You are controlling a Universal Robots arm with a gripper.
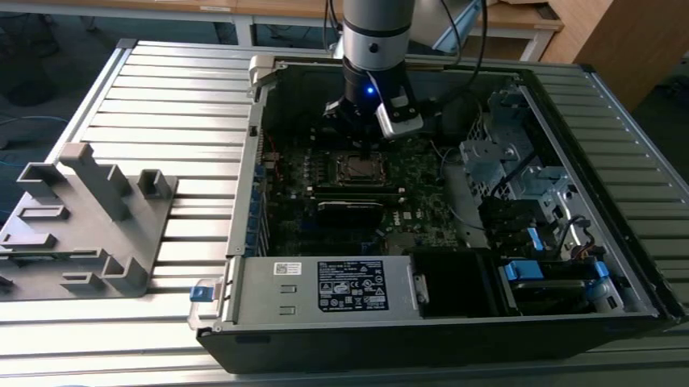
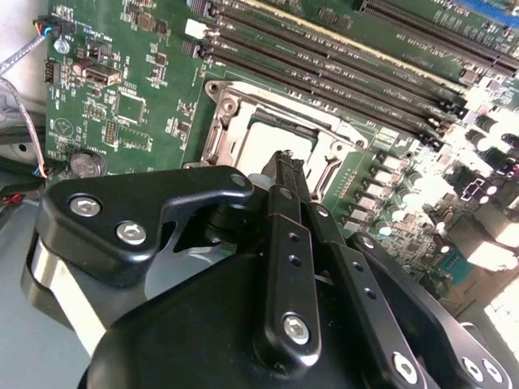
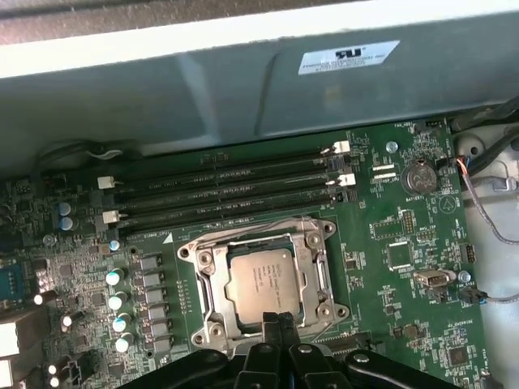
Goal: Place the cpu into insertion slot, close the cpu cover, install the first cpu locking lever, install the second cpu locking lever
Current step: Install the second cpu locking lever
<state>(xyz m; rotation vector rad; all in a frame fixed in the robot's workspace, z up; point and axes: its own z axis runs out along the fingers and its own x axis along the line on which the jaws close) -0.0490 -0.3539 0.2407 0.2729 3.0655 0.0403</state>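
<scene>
The cpu [image 3: 261,279] lies flat in the insertion slot [image 3: 334,301] on the green motherboard, silver top up. The cpu cover [image 3: 211,292] lies down around it as a silvery frame. A thin wire lever runs along the slot's edge beside the memory slots; whether it is latched I cannot tell. My gripper [image 3: 280,322] is shut with its black fingers pressed together and nothing between them. Its tip hangs just over the slot's edge farthest from the memory slots. The second wrist view has the gripper [image 2: 285,160] over the cpu [image 2: 268,142]. In the exterior view the gripper [image 1: 356,137] hovers above the slot [image 1: 357,167].
Long black memory slots [image 3: 227,194] run beside the slot, below the grey case wall [image 3: 243,81]. A coin battery [image 3: 420,174] and loose cables lie near the board's corner. In the exterior view, a drive cage [image 1: 506,153], power supply [image 1: 323,286] and grey fixture [image 1: 86,218] surround the work.
</scene>
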